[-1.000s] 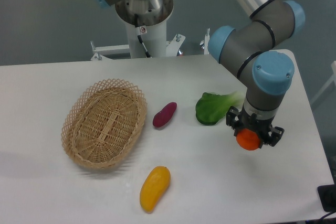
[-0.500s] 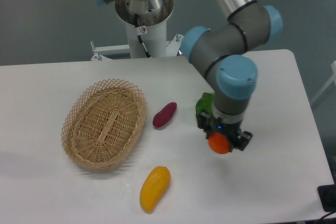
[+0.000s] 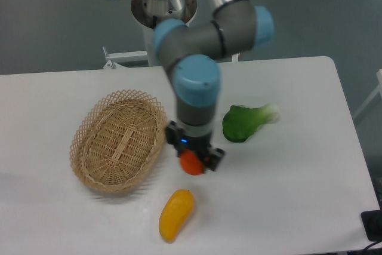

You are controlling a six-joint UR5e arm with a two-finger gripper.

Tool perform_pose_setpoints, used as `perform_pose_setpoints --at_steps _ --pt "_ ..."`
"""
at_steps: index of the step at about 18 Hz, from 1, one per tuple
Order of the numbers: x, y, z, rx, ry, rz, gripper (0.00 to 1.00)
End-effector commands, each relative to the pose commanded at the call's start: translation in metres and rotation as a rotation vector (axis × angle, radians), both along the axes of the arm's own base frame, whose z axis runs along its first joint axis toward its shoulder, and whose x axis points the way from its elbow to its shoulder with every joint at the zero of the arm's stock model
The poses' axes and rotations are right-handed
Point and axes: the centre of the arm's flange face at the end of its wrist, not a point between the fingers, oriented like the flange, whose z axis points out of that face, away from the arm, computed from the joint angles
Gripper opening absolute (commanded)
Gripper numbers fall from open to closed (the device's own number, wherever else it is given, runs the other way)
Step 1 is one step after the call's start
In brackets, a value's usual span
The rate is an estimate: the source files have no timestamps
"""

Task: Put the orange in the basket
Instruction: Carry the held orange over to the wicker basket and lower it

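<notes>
The small round orange point(image 3: 191, 163) hangs above the table, held between the fingers of my gripper point(image 3: 193, 160), which is shut on it. It is just right of the oval tan wicker basket point(image 3: 119, 141), past the basket's right rim and not over it. The arm's wrist rises straight up from the fruit and hides the table behind it.
A yellow-orange mango point(image 3: 175, 214) lies on the white table below the gripper. A green leafy vegetable point(image 3: 245, 122) lies to the right. The robot base point(image 3: 161, 10) stands at the back. The table's right edge runs near x 600.
The gripper has carried the orange leftward across the table, from the right side past the green vegetable to beside the basket. The purple sweet potato is now hidden behind the arm.
</notes>
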Motion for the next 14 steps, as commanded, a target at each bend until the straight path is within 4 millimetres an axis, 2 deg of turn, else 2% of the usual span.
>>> perform_pose_setpoints --at_steps 3,6,10,14 --pt "0.022 -0.005 -0.01 -0.01 -0.015 -0.024 0.61" --pt "0.033 -0.013 -0.022 -0.019 -0.021 -0.027 0.61" --pt "0.045 -0.007 -0.042 -0.041 -0.031 -0.026 0.65" --pt "0.057 -0.003 -0.044 -0.046 -0.036 -0.013 0.65"
